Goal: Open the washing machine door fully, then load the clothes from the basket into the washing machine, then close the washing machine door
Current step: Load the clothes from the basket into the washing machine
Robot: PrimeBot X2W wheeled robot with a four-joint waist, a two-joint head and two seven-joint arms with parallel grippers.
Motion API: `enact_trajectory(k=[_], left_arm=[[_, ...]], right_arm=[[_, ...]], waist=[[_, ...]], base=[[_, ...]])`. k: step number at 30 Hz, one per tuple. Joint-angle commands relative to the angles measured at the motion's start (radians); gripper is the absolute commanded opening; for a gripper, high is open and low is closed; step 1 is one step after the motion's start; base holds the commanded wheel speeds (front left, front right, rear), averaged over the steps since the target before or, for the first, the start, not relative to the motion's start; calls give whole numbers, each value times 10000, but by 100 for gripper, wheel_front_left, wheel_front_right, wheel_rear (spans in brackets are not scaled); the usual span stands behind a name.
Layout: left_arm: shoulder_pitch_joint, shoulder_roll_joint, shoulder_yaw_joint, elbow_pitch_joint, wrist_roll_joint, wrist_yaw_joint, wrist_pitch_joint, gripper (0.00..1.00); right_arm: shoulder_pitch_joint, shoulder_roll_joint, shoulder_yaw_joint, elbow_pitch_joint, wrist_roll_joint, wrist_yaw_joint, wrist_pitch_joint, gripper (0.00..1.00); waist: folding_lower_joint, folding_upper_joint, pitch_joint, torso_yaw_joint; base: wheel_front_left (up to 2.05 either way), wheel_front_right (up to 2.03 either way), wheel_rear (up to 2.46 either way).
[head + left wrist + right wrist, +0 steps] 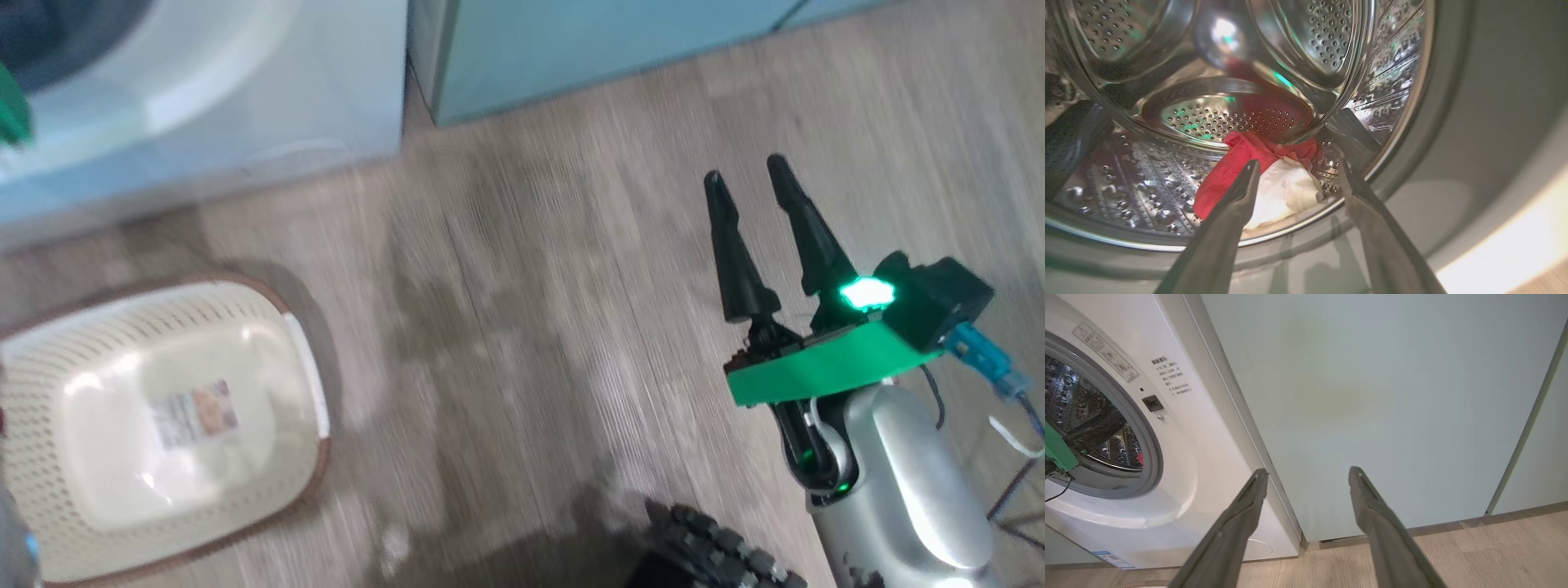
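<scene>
Left gripper (1298, 165) points into the steel drum (1208, 118) of the washing machine (1208, 457), its two dark fingers spread wide with nothing between them. Beyond the tips, the clothes (1229, 171) lie low in the drum at about 6 o'clock, red fabric with a white piece (1286, 192) lying against it. In the head view the right gripper (744, 170) hangs at 3 o'clock over the wooden floor (531, 286), jaws apart and holding nothing. The basket (49, 367) sits at 8 o'clock, its label sticker (194, 412) showing on the bare bottom, with the washer at 11 o'clock.
</scene>
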Motion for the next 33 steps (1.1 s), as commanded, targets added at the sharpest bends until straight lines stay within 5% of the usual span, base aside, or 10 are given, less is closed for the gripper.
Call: enact_trajectory(k=[1,13,33], left_arm=[[212,332,285,-556,-96,-45,-45,100],[4692,-1203,461,-3217,-276,-136,-45,100],[9125,-3137,707,-6148,-151,347,-45,100]], right_arm=[[204,-26,135,-230,-148,0,-65,100],[1144,-26,-103,157,-841,0,-65,100],[2030,-26,-562,214,-1003,0,-65,100]], waist=[[0,-1,-1027,298],[0,-1,-3706,1134],[0,-1,-5680,2328]], base=[[0,0,0],[0,0,0],[0,0,0]])
